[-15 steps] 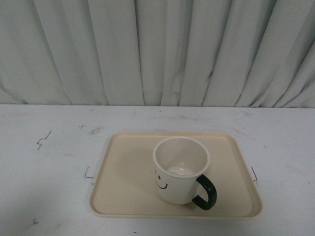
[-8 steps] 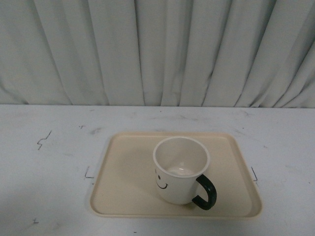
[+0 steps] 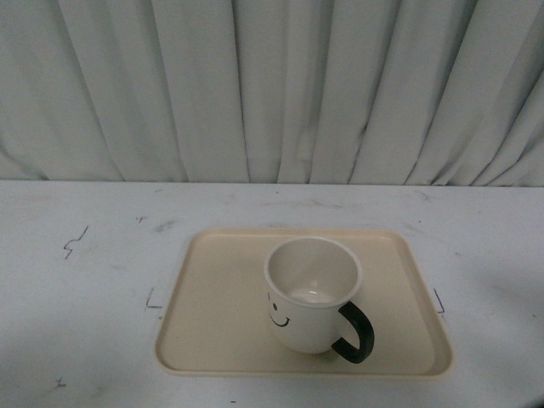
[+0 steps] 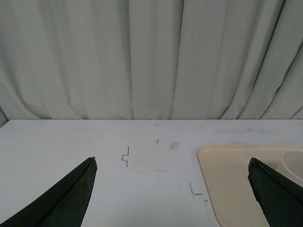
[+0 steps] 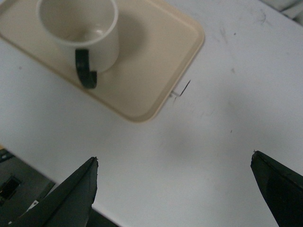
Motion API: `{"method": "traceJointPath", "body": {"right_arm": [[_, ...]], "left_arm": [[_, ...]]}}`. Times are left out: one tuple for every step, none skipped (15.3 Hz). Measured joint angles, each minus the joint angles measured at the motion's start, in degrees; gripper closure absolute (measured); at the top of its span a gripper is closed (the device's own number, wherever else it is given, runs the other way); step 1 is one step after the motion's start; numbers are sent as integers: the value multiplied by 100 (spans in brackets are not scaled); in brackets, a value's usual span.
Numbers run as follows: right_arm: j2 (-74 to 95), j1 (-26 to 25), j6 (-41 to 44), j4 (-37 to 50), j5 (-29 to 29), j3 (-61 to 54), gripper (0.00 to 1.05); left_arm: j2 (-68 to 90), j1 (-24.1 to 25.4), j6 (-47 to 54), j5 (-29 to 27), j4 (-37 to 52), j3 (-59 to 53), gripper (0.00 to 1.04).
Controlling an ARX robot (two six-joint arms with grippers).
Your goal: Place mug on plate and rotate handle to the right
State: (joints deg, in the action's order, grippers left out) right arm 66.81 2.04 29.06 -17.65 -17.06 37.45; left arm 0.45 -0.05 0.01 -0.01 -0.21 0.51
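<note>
"Starting with the front view: where's the mug (image 3: 313, 295)?"

"Upright on the plate (image 3: 174, 314), close to its near edge. The handle (image 3: 355, 333) points toward the plate's near right corner, so not squarely right. Neither arm shows here."

"What's the risk?"

"If the handle needs another nudge, a push there could slide the mug against the low rim, tip it, or drag the whole plate across the table (image 3: 76, 297). I'd guess the plate slides easily."

"Left wrist view?"

"The left gripper (image 4: 173, 198) is spread wide with nothing in it, over bare table off the plate's (image 4: 222, 189) left edge. Only a sliver of the mug (image 4: 294, 163) shows past one finger."

"Right wrist view?"

"The right gripper (image 5: 175, 194) is also spread wide and empty, above the table off the plate's (image 5: 156, 71) right edge and well apart from the mug (image 5: 80, 33). The handle (image 5: 86, 71) faces this camera. If the gripper comes in from here, a finger could catch the rim before it reaches the handle."

"Any change from a second ago?"

"None that I can see in the front view. The mug, handle and plate sit as they did."
</note>
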Motion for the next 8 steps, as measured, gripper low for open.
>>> {"method": "traceJointPath", "body": {"right_arm": [[813,275,-256,20,103,710,6],[1473,501,-542,-129,107,1252,6],[2129,715,-879,-396,83,1762,6],[2656,916,-1147,-533,98,2175,6],[3115,1093,-1427,-605,107,2573,6],[3497,1246,-1652,-612,223,2918,6],[3814,1359,-1867,-680,260,3195,6],[4085,1469,-2046,-741,358,3421,6]], "left_arm": [[0,0,0,0,0,0,7],[0,0,0,0,0,0,7],[0,0,0,0,0,0,7],[0,0,0,0,0,0,7],[0,0,0,0,0,0,7],[0,0,0,0,0,0,7],[0,0,0,0,0,0,7],[0,0,0,0,0,0,7]]}}
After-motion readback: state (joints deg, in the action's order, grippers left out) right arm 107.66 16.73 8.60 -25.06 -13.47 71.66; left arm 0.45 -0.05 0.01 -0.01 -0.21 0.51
